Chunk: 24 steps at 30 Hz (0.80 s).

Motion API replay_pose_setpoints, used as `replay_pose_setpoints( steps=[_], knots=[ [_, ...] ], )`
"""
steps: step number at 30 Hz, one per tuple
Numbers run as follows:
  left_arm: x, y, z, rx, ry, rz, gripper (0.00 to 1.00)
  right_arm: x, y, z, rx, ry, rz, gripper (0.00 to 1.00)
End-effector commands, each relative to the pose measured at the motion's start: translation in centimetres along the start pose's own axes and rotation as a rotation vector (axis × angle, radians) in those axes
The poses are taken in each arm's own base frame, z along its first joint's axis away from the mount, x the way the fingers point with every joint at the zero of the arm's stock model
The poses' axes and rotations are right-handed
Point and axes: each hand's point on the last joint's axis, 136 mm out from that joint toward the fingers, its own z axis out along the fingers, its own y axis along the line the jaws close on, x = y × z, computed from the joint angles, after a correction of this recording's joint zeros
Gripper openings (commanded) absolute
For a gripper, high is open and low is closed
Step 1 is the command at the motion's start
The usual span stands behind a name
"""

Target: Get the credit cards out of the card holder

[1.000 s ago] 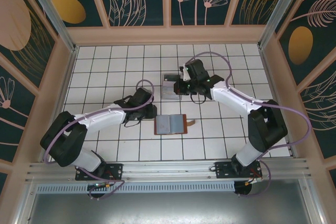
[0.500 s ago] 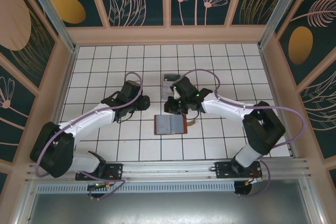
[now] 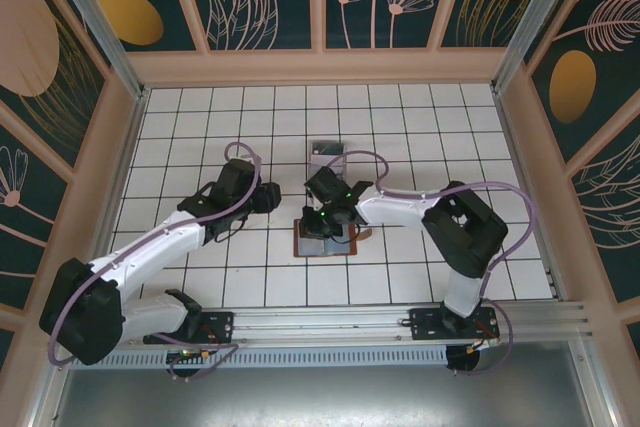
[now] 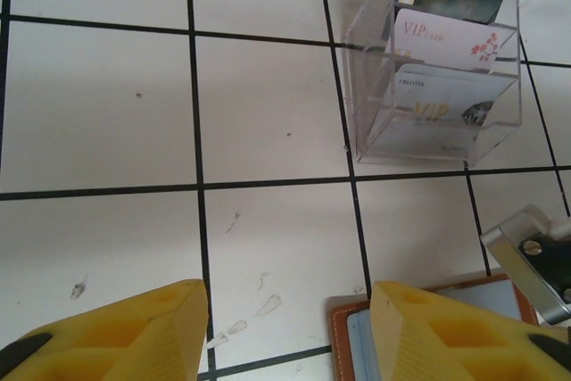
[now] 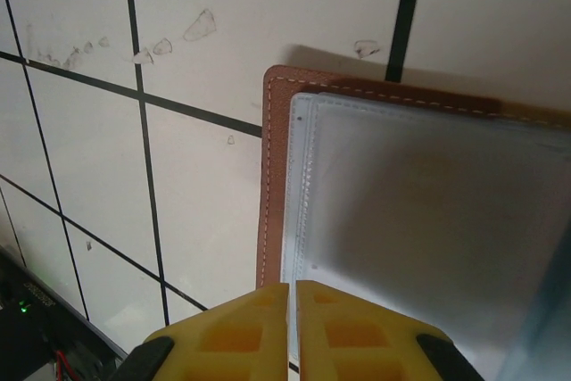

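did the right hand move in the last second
Yes: the right hand came nearer, from the clear plastic tray to over the reddish-brown leather card holder.

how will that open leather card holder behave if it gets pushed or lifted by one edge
The card holder lies open and flat, stitched leather with thin clear sleeves, so it would probably flop rather than stay stiff. It looks light on the smooth tiled table, so a sideways push from the right gripper would likely slide it.

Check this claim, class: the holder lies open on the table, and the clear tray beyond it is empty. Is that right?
No. The tray is not empty: the left wrist view shows cards standing in it. The holder does lie open.
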Motion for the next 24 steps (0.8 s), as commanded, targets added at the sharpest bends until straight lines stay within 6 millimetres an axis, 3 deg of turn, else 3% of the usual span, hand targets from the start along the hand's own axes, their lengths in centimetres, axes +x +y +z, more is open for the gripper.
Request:
replay_pose_setpoints(
  steps=[1,7,11,24],
  knots=[
    [0.0,0.4,-0.4,-0.004,-0.016,-0.023,0.52,-0.3,1.4,0.5,-0.023,0.0,0.001,0.13],
    [0.3,0.6,-0.6,-0.002,-0.018,-0.023,0.52,0.0,0.6,1.3,0.03,0.01,0.011,0.13],
    [0.4,0.5,-0.6,0.005,-0.013,-0.016,0.53,0.2,-0.8,1.5,0.104,0.01,0.02,0.2],
    [0.3,0.3,-0.5,0.012,-0.013,-0.008,0.53,0.5,-2.8,0.4,0.263,-0.005,0.025,0.29]
  ],
)
